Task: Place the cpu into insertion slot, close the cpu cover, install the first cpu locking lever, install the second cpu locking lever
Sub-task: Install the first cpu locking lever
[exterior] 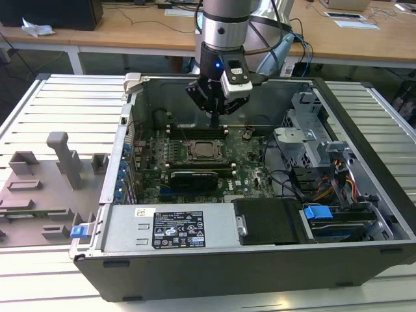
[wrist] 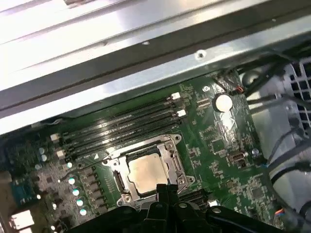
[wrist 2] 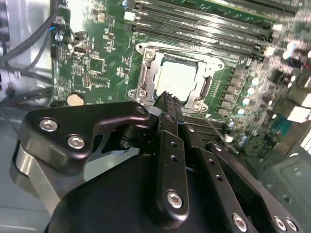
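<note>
The cpu (exterior: 203, 151) lies flat in the insertion slot (exterior: 203, 160) on the green motherboard, its silver top showing in both wrist views (wrist 2: 177, 80) (wrist: 146, 172). The cpu cover (wrist 2: 146, 73) (wrist: 173, 160) lies down around the chip, framing it with its square window. My gripper (exterior: 214, 121) hangs inside the open computer case, just above the far edge of the socket. Its black fingers are shut together with nothing between them, and their tips (wrist 2: 167, 97) (wrist: 167, 187) hang in the air above the board.
Long black memory slots (exterior: 195, 129) run beside the socket. The case's metal walls (exterior: 133, 97) surround the board, with a power supply (exterior: 169, 224) in front. A drive cage with cables (exterior: 312, 149) is at the exterior view's right and grey fixtures (exterior: 62, 159) at its left.
</note>
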Available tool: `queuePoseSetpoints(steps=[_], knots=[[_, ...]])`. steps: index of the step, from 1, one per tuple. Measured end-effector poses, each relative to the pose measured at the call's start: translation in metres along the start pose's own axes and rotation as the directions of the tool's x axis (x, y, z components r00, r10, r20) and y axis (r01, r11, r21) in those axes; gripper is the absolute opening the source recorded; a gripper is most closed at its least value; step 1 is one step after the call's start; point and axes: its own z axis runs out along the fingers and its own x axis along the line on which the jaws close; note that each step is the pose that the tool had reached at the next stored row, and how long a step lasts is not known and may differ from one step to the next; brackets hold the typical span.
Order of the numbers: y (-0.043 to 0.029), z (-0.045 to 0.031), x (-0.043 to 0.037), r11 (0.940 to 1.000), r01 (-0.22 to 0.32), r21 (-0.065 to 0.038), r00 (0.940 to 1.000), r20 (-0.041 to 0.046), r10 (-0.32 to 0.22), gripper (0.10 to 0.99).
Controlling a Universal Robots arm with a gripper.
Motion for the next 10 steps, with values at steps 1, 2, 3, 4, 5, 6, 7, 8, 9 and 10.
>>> queuePoseSetpoints(steps=[1, 2, 3, 4, 5, 6, 7, 8, 9, 10], knots=[[0.0000, 0.0000, 0.0000, 0.9982, 0.060, -0.001, 0.9982, 0.0023, -0.060, 0.106], [0.0000, 0.0000, 0.0000, 0.9968, 0.079, -0.001, 0.9968, 0.0032, -0.079, 0.106], [0.0000, 0.0000, 0.0000, 0.9948, 0.102, -0.002, 0.9948, 0.0040, -0.102, 0.106], [0.0000, 0.0000, 0.0000, 0.9918, 0.128, -0.002, 0.9918, 0.0051, -0.128, 0.106], [0.0000, 0.0000, 0.0000, 0.9890, 0.148, -0.002, 0.9890, 0.0060, -0.148, 0.106], [0.0000, 0.0000, 0.0000, 0.9826, 0.186, -0.003, 0.9826, 0.0076, -0.186, 0.106], [0.0000, 0.0000, 0.0000, 0.9776, 0.210, -0.003, 0.9776, 0.0086, -0.210, 0.106], [0.0000, 0.0000, 0.0000, 0.9735, 0.229, -0.003, 0.9735, 0.0093, -0.229, 0.106], [0.0000, 0.0000, 0.0000, 0.9661, 0.258, -0.003, 0.9660, 0.0107, -0.258, 0.106], [0.0000, 0.0000, 0.0000, 0.9608, 0.277, -0.003, 0.9607, 0.0114, -0.277, 0.106]])
